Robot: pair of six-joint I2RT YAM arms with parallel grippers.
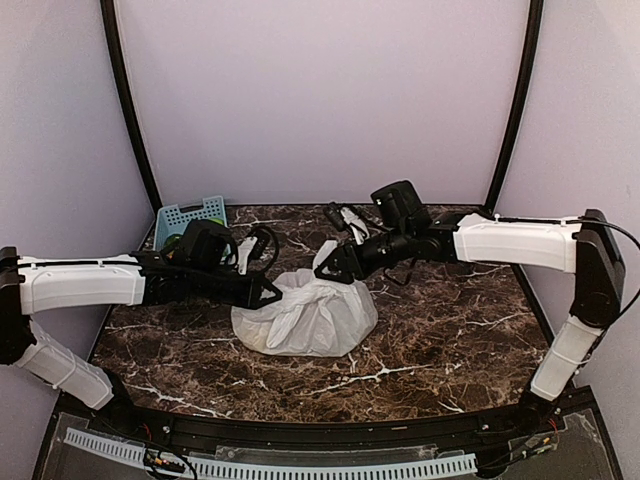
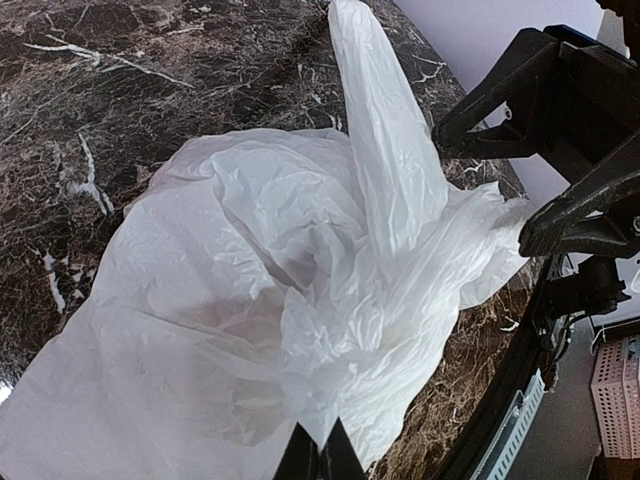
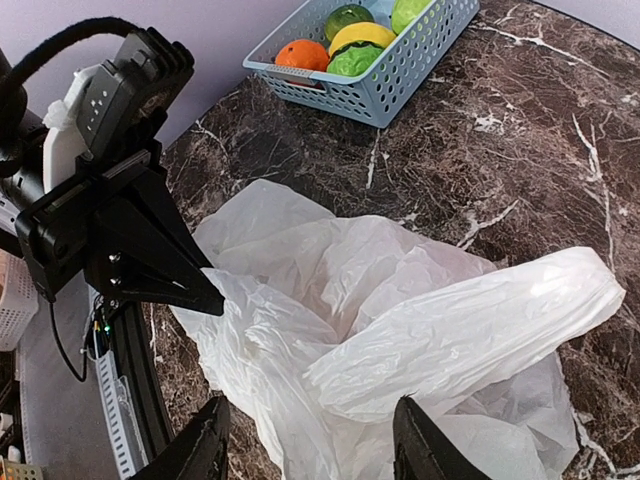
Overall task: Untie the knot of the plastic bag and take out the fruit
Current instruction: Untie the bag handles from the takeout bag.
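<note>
- Slumped in a low heap mid-table [image 1: 450, 330]: plastic bag [image 1: 310, 318], white and crinkled, wider left to right than front to back in the top view.
- Rising from the heap's top: one long handle loop [image 2: 385, 130], flattened, long axis steep, tip pointing up and toward the back wall.
- In the right wrist view, same loop stretched from the near edge out to the right, rounded end resting over the marble.
- Clenched on a fold at the bag's left edge: left gripper [image 1: 274, 293], fingertips pressed together with plastic pinched between them.
- Spread apart at the bag's upper right side: right gripper [image 3: 311, 405], jaws open, plastic lying in the gap; lower fingertip touching a bunched corner in the left wrist view, no pinch visible.
- Knot not distinguishable among the folds.
- At the table's back left corner, well apart from the bag: blue lattice basket [image 3: 420, 70] holding round fruits [image 3: 300, 53] in orange, yellow and green.
</note>
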